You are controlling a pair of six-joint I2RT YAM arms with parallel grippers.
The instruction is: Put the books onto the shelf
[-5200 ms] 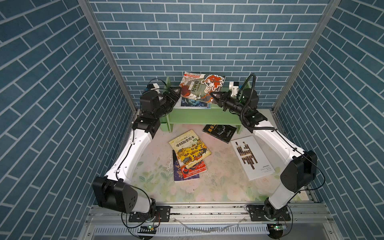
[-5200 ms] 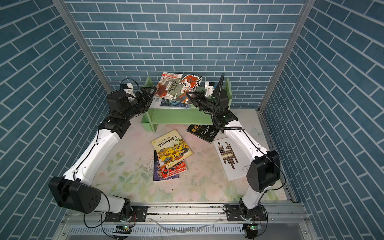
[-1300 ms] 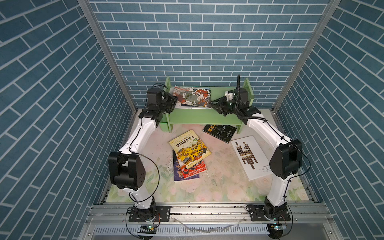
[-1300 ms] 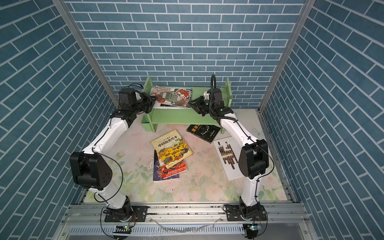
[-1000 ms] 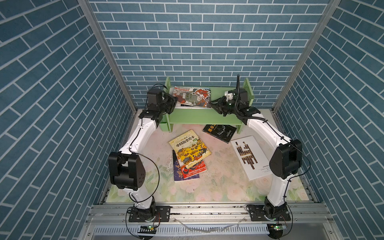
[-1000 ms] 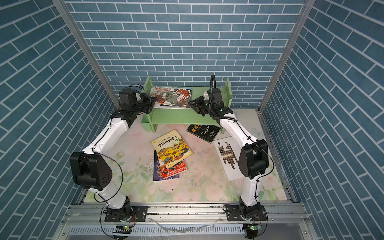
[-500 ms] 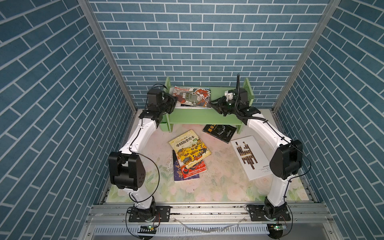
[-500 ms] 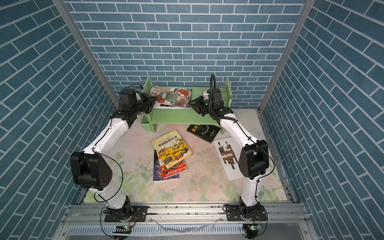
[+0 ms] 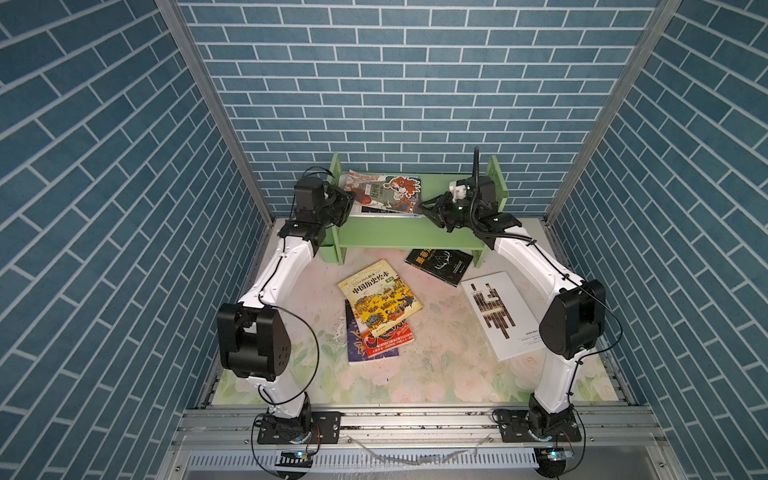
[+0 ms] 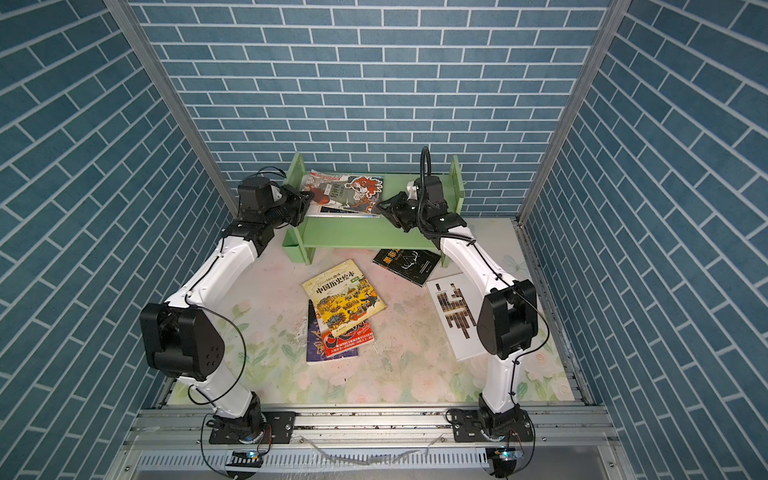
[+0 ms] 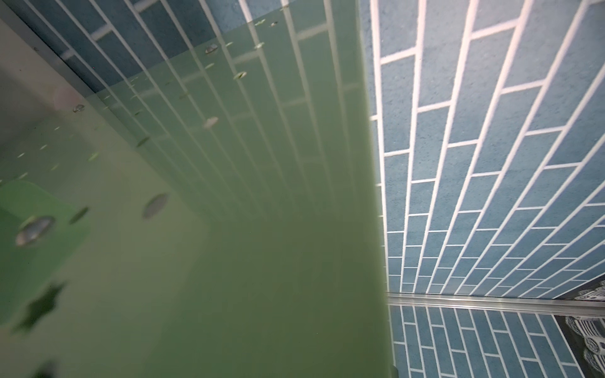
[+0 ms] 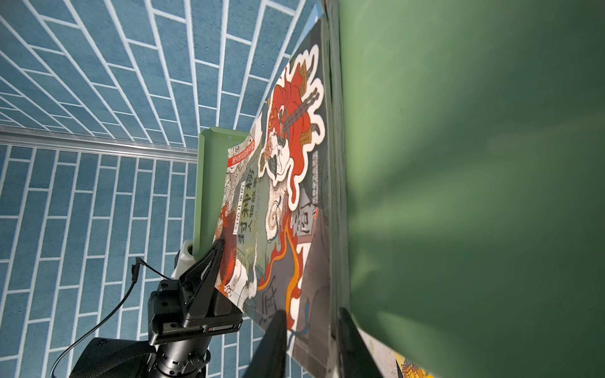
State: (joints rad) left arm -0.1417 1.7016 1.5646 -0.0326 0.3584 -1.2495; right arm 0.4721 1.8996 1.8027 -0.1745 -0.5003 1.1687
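Looks like you're mid-placement: left tool pinches one end and right tool is part open at the other end of the demon-cover book on the shelf top tier, upper-middle frame, so next just let go cleanly.

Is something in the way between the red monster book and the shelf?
Only another book: the red monster book lies on top of it, on the top board of the shelf. Nothing else visible is between them. The left pincer is shut on one edge; the right pincer is at the opposite edge.
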